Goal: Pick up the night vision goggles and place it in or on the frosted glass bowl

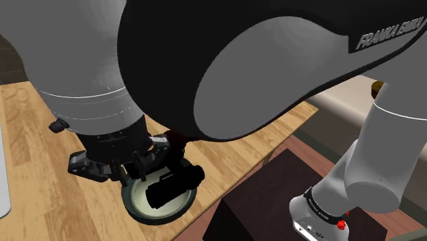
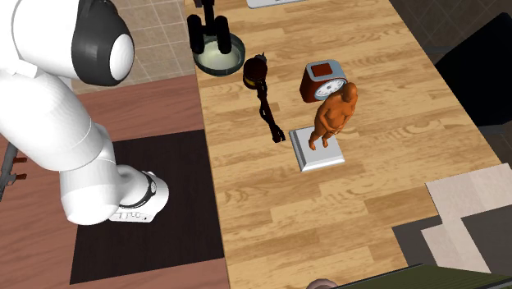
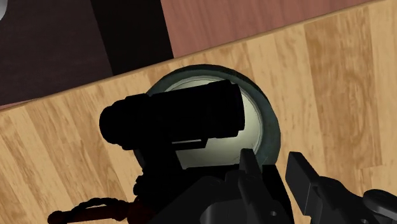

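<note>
The end effector (image 3: 273,162) shows two black fingers standing a little apart in the wrist view. A strip of the wooden tabletop (image 3: 343,83) shows in the gap between them, and a black part of the goggles is clasped there. The goggles' barrel lies just to one side of the fingers, outside the gap. Just where a finger meets them cannot be told, since black runs into black.

The goggles are plain black all over. They have a thick barrel that steps down to a narrower end, and a blocky part under it. They are held over the bowl (image 3: 270,124), across its pale inside, and cover much of it. The bowl has a dark greenish rim and a cream inside. It stands on the tabletop close to the edge.

In the shoulder view the end effector (image 1: 147,161) hangs right over the bowl (image 1: 137,205), with the goggles (image 1: 174,183) held above it. In the second exterior view the goggles (image 2: 205,34) show as two black tubes side by side at the bowl (image 2: 221,61). Just beside the bowl lies a dark brown thing (image 2: 256,70) with a black cord. Farther along stand a red-brown scale (image 2: 322,80) and an orange figure (image 2: 332,119) on a grey slab (image 2: 320,156).
</note>
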Motion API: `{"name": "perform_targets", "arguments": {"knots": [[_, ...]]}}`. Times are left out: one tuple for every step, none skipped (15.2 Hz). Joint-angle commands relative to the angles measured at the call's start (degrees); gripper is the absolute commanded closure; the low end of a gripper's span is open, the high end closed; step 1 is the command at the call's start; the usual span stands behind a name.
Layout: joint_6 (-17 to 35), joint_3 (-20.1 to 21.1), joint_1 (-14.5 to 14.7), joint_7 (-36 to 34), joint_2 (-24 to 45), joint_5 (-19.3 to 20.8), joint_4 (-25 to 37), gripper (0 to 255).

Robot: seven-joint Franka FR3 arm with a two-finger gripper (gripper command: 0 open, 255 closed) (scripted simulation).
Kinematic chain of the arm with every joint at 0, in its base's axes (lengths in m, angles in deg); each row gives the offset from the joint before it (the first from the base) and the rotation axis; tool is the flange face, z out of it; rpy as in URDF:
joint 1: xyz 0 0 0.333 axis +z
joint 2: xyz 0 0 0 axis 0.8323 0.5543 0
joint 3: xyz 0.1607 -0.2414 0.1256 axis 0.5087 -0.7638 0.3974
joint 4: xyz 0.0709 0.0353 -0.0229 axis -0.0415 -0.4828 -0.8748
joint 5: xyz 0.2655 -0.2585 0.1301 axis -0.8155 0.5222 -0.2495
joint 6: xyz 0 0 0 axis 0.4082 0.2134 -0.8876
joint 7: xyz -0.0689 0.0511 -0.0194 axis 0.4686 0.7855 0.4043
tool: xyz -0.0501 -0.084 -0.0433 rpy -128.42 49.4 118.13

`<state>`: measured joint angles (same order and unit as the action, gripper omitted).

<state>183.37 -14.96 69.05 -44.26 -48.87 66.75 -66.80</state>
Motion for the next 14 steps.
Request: {"name": "perform_targets", "arguments": {"knots": [[1.52,-0.08,-0.26,-0.12,0.04,0.12,-1.47,255],[2.26,-0.13,-0.35,-0.23,0.1,0.21,-2.19,255],[2.99,-0.19,-0.42,-0.34,0.18,0.31,-2.9,255],[3.71,-0.25,-0.48,-0.46,0.27,0.43,-3.59,255],[4.43,-0.32,-0.52,-0.59,0.38,0.57,-4.26,255],[5.14,-0.4,-0.55,-0.73,0.51,0.72,-4.91,255],[5.84,-0.49,-0.57,-0.87,0.65,0.88,-5.55,255],[6.53,-0.58,-0.57,-1.03,0.81,1.07,-6.17,255],[7.22,-0.68,-0.57,-1.19,0.98,1.26,-6.77,255],[7.57,-0.73,-0.56,-1.28,1.08,1.37,-7.08,255],[7.57,-0.73,-0.56,-1.28,1.08,1.37,-7.08,255],[7.57,-0.74,-0.56,-1.28,1.08,1.37,-7.08,255],[7.57,-0.74,-0.56,-1.28,1.08,1.37,-7.08,255],[7.57,-0.74,-0.56,-1.28,1.08,1.37,-7.08,255]]}}
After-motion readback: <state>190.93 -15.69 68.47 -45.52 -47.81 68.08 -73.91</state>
